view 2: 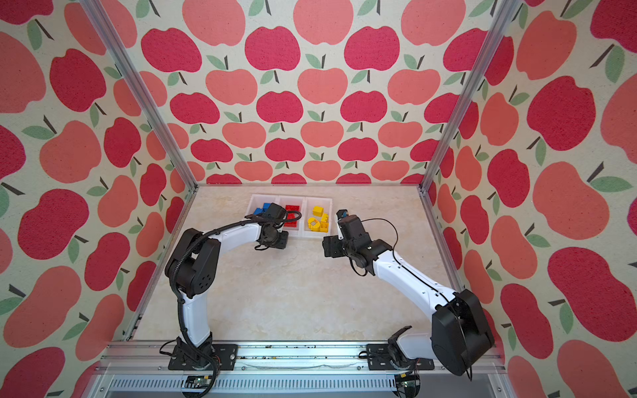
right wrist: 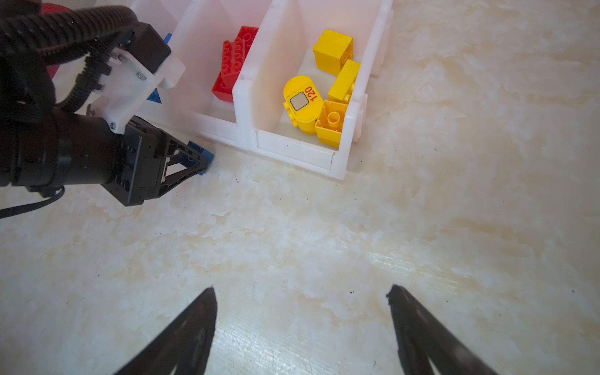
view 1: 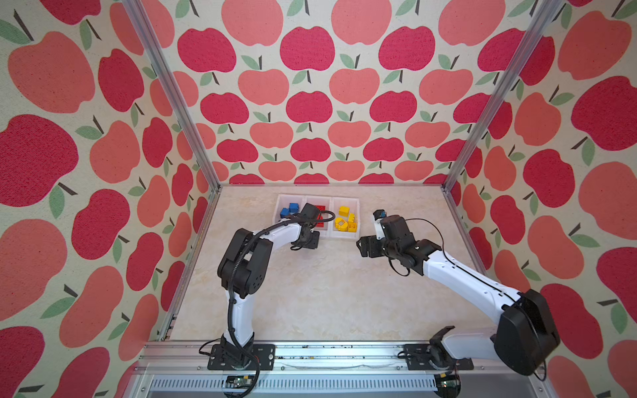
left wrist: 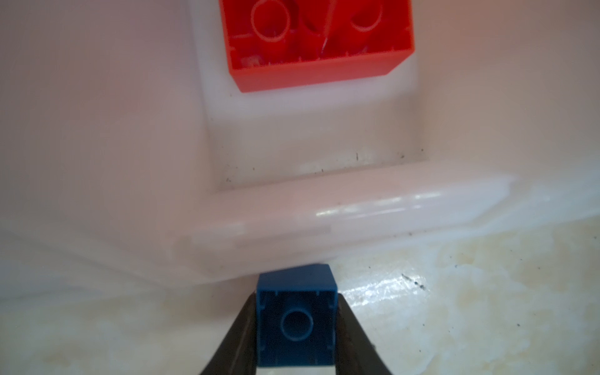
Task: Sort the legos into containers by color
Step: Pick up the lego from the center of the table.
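Well, the left gripper [right wrist: 203, 164] was low at the near side of the three joined white plastic open-top containers [right wrist: 292, 152]. Its two black fingers [left wrist: 242, 331] were pressed onto opposite sides of a small square blue plastic brick [left wrist: 296, 319]. That blue brick had its hollow side toward the wrist camera. It was right down at the cream marbled tabletop [right wrist: 454, 194], just beside the near wall of the containers. Whether it touched that wall, I could not tell. Beyond the rim, in the middle bin, a red plastic brick [left wrist: 319, 42] lay upside down with its hollow underside showing.

Over to the right gripper [right wrist: 301, 288]: its jaws stood wide apart with nothing between them. It hung over bare tabletop to the near right of the containers, well apart from the left gripper.

In both top views the sorting looked tidy, with blue bricks [view 1: 289, 209] in the left bin, red bricks [view 2: 292, 209] in the middle and yellow bricks [view 1: 344, 220] in the right. Among the yellows was a rounded yellow piece [right wrist: 302, 102] printed with a grey square and a red "120". It touched a square yellow brick [right wrist: 331, 121] showing its hollow underside in that bin's near right corner.
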Robot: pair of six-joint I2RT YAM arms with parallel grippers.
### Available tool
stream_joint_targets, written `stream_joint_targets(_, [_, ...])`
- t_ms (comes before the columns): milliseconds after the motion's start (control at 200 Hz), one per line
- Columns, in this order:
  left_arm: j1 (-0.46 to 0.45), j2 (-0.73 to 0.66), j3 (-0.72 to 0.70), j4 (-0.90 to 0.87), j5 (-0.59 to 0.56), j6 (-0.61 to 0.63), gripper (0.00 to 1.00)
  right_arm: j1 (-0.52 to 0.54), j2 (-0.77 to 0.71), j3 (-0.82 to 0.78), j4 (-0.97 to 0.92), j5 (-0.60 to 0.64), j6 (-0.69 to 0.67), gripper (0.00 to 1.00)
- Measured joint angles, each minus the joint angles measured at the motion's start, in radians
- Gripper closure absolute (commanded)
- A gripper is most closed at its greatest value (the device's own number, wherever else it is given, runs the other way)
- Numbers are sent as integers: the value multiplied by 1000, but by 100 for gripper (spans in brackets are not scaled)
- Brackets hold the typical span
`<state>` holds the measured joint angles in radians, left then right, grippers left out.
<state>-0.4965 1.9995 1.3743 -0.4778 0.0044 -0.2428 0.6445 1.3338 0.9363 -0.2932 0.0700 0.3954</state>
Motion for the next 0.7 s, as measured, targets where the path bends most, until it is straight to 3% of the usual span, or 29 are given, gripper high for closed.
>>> stream_joint_targets(380, [-12,-27,-33,-1,-17,-1,72,-5,-1,0,0,0,0,15])
stream_joint_targets(700, [-21,-198,-96,-17,-43,-5,73,-5,-1,0,1,0,0,15])
